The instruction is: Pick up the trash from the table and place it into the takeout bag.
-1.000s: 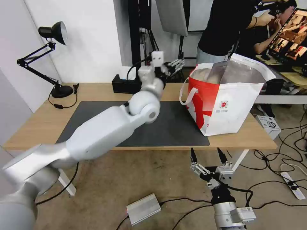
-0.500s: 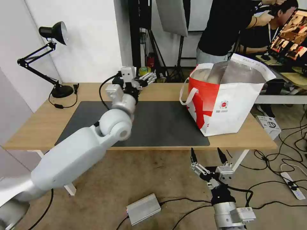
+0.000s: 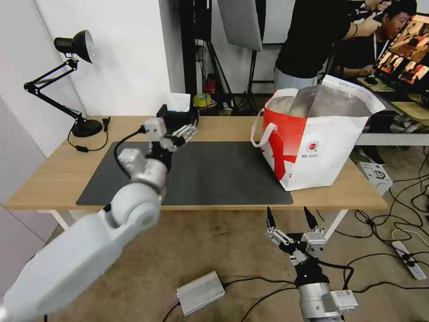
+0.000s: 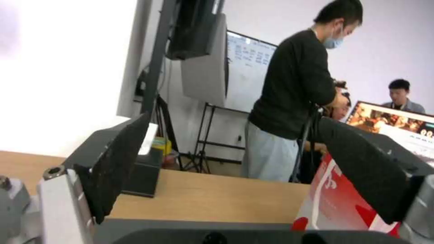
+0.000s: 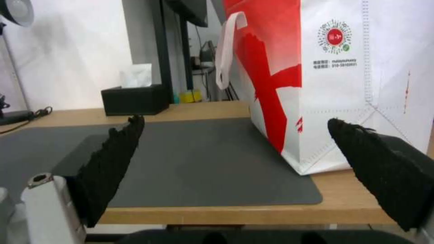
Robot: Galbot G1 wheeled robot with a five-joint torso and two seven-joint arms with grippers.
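Red-and-white, the takeout bag point(image 3: 318, 138) is seen right of centre on the worktop point(image 3: 58, 172). The left hand point(image 3: 184, 131) is held spread and empty above centre; the right hand point(image 3: 289, 218) is spread below.

The takeout bag point(image 3: 319, 138) is big and boxy, white with red on it. It has a shiny silver inside, white loop handles and a small round red logo. It stands upright with its top open, near the right end of the table point(image 3: 58, 172), partly on the dark grey mat point(image 3: 223, 174).
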